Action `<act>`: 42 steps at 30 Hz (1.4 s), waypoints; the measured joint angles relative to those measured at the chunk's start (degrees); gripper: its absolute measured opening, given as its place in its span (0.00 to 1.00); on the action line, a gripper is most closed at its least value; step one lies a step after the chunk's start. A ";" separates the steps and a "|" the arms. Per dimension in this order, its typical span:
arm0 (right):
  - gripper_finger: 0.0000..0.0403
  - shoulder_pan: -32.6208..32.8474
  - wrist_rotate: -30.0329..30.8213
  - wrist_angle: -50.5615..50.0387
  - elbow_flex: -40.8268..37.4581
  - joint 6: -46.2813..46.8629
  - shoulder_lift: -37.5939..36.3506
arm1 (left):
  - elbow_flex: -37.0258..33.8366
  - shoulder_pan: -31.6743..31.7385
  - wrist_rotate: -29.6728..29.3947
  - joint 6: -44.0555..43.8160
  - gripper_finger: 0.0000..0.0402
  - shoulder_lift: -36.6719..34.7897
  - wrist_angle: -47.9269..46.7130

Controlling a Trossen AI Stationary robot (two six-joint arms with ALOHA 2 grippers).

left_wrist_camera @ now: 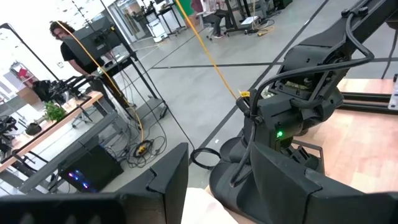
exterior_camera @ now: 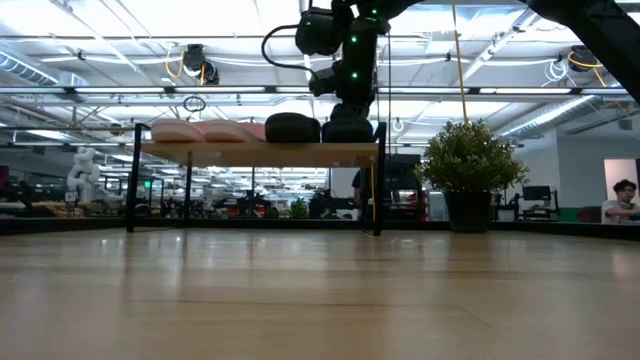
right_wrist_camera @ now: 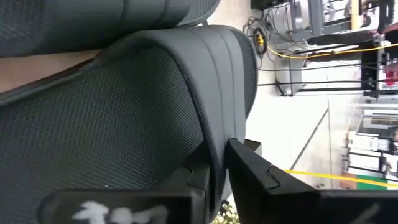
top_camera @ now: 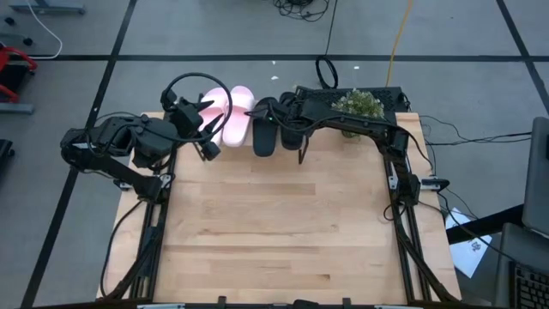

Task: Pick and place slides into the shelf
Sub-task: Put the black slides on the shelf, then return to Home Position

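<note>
The shelf (exterior_camera: 260, 153) stands at the table's far edge with all of the slides on its wood top. Two pale pink slides (top_camera: 227, 113) lie side by side on the left part, soles down. A black slide (top_camera: 264, 130) rests beside them. The second black slide (exterior_camera: 348, 130) sits at the shelf's right end under my right gripper (exterior_camera: 350, 108), which is shut on it. My left gripper (top_camera: 208, 129) hovers open over the pink slides; in the left wrist view its fingers (left_wrist_camera: 168, 180) frame the right arm and a black slide (left_wrist_camera: 227, 180). My right gripper (right_wrist_camera: 221, 174) pinches the edge of the black slide's wide smooth strap (right_wrist_camera: 217, 143) between its two fingers. It comes from above, at a slant. The slide's sole lies on the shelf's top board (exterior_camera: 345, 143).
A potted plant (top_camera: 358, 105) stands on the table's far right corner, just right of the shelf. The wide wooden tabletop (top_camera: 274, 223) stretches toward the near edge. Cables lie on the floor beyond the table. A person stands at a desk in the room.
</note>
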 joint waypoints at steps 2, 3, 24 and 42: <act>0.13 0.04 0.03 0.00 0.00 0.10 -0.04 | 0.00 -0.02 0.00 0.00 0.44 0.02 0.00; 0.14 0.08 -0.03 0.00 0.00 0.04 -0.04 | 0.00 -0.02 0.00 -0.01 0.44 0.00 0.00; 0.32 1.50 -0.30 -1.00 0.00 -0.15 0.00 | 0.00 -0.01 0.00 -0.13 0.44 0.01 -0.31; 0.32 2.63 -0.52 -1.03 -0.02 0.25 -4.59 | 0.00 0.00 -0.01 -0.24 0.44 0.01 -0.31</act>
